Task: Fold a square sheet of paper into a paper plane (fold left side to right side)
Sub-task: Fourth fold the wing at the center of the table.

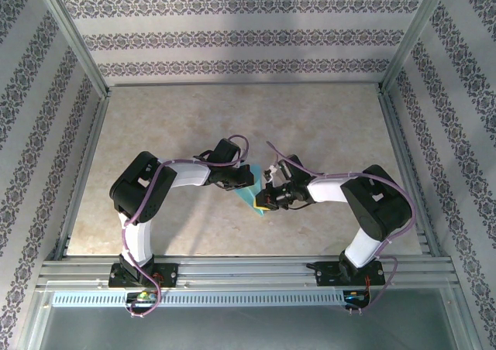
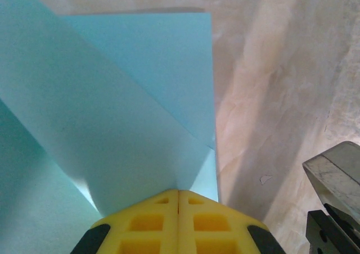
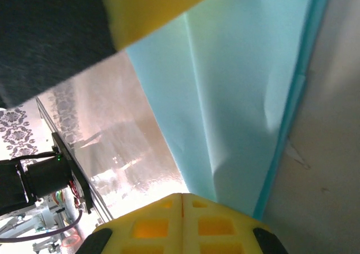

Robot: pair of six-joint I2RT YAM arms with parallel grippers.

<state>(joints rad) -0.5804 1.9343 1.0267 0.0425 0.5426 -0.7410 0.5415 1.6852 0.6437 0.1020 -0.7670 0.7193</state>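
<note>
The square sheet of paper (image 1: 256, 203) is turquoise-blue and lies partly folded at the table's middle, between both grippers. In the left wrist view a flap of the paper (image 2: 124, 113) rises over a flat layer and runs into the seam of my left gripper (image 2: 179, 191), which is shut on it. My left gripper (image 1: 246, 181) sits at the sheet's far left. My right gripper (image 1: 265, 197) is at its right side. In the right wrist view the paper (image 3: 242, 96) shows a long crease, and my right gripper (image 3: 181, 195) is shut, the sheet passing beside its right finger.
The marbled beige table (image 1: 232, 125) is bounded by patterned walls (image 1: 232, 36) and a metal rail (image 1: 248, 269) at the near edge. A grey metal part (image 2: 334, 169) stands close at the lower right of the left wrist view. The left arm's yellow finger (image 3: 152, 7) hangs overhead.
</note>
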